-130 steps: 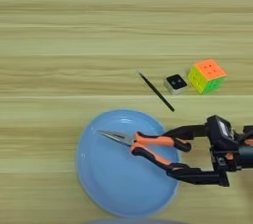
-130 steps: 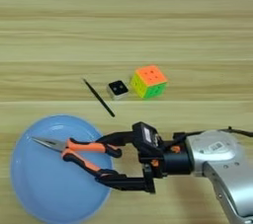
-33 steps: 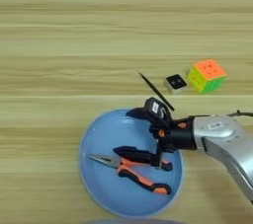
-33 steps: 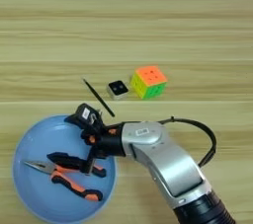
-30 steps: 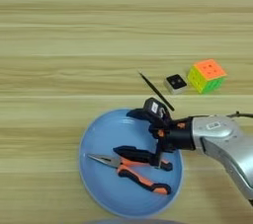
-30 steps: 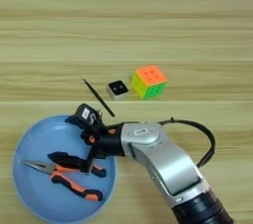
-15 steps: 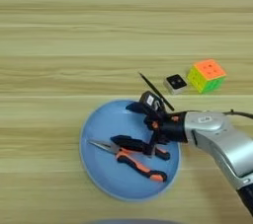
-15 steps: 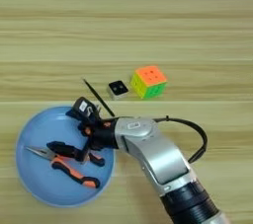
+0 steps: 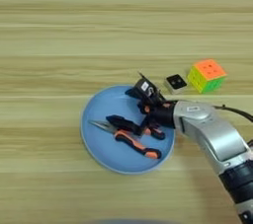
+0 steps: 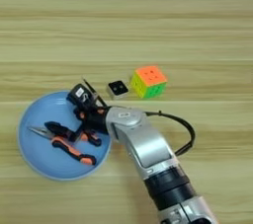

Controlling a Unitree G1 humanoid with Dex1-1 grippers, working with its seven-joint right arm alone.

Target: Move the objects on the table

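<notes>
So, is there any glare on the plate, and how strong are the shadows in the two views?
Left eye view: the light is soft and even; the plate shows no glare spot, and the pliers cast only a faint shadow on it. Right eye view: the silver forearm carries a pale sheen along its top, and the cube leaves only a thin dark edge on the table.

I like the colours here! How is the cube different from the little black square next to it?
The cube is many-coloured, with orange, green and yellow faces; the little black square is black with a pale rim. The cube is bigger and stands taller; the square is small and lies low. Both rest on the wooden table, side by side, outside the blue plate.
</notes>
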